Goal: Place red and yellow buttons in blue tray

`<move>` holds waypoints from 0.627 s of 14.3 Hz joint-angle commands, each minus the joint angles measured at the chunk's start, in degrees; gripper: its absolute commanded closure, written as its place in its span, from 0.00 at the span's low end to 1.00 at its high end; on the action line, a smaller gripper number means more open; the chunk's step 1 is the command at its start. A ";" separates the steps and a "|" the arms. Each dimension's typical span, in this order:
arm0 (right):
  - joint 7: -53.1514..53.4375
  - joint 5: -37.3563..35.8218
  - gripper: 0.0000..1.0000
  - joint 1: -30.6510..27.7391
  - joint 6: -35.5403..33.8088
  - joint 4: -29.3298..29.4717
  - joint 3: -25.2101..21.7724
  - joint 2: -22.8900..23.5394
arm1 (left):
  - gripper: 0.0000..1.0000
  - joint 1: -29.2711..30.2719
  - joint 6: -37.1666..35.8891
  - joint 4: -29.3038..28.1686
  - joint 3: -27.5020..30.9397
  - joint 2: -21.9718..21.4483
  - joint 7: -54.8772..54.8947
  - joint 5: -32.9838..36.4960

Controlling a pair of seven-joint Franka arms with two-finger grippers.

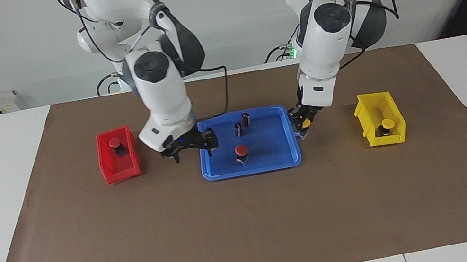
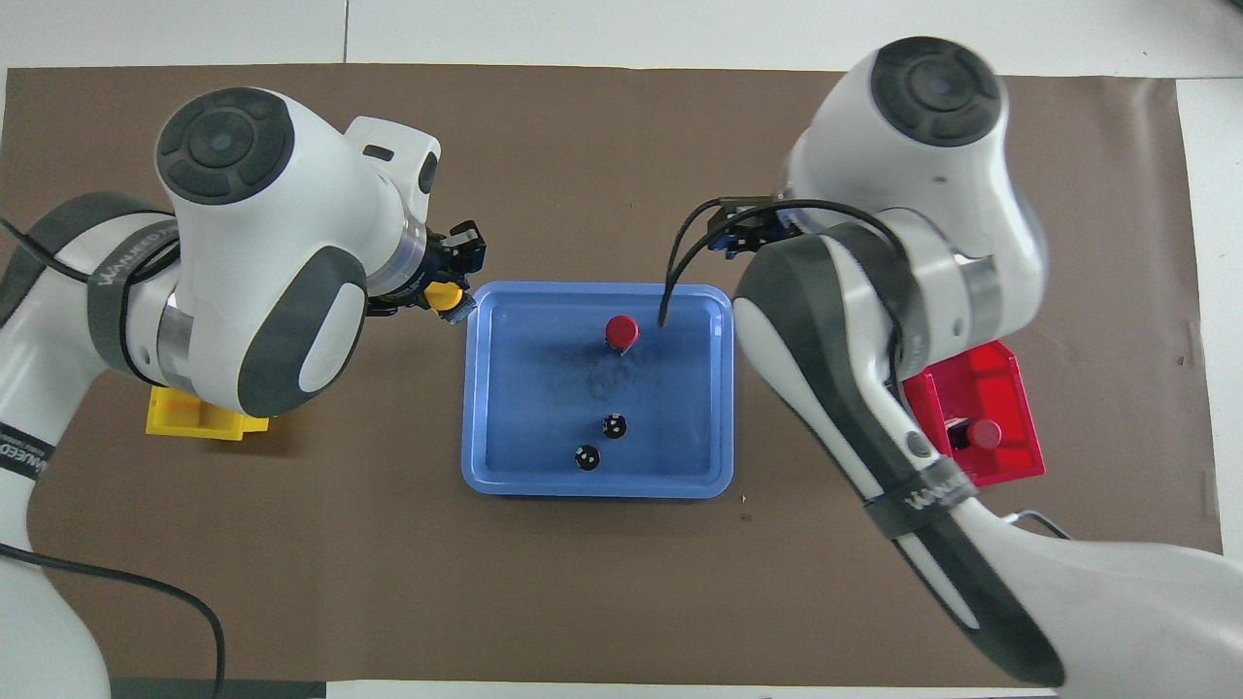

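The blue tray (image 1: 274, 145) (image 2: 524, 388) lies mid-table. One red button (image 1: 241, 151) (image 2: 621, 331) stands in it, free of any gripper. My right gripper (image 1: 192, 148) hangs open and empty over the mat between the tray and the red bin. My left gripper (image 1: 303, 127) (image 2: 452, 296) is shut on a yellow button (image 1: 306, 123) (image 2: 445, 297), held over the tray's rim at the left arm's end. A second red button (image 1: 116, 144) (image 2: 986, 433) sits in the red bin. A second yellow button (image 1: 387, 124) sits in the yellow bin.
Two small dark cylinders (image 1: 246, 119) (image 1: 238, 129) stand in the tray nearer the robots than the red button. The red bin (image 1: 117, 168) is at the right arm's end, the yellow bin (image 1: 372, 113) at the left arm's end. A brown mat (image 1: 250, 224) covers the table.
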 commanded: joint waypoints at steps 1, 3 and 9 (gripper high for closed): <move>-7.29 -1.00 0.00 -3.85 1.50 -13.37 0.84 -8.19 | 0.99 -2.72 -0.44 5.35 0.99 5.32 -4.00 -0.67; -11.32 -3.36 0.00 -7.01 1.86 -17.69 0.93 -10.92 | 0.99 -3.68 2.09 5.01 0.91 5.51 -5.13 -1.11; -23.91 -3.37 0.02 -16.43 12.30 -34.82 0.93 -19.36 | 0.99 -6.15 7.99 3.78 0.91 9.90 -9.27 -2.34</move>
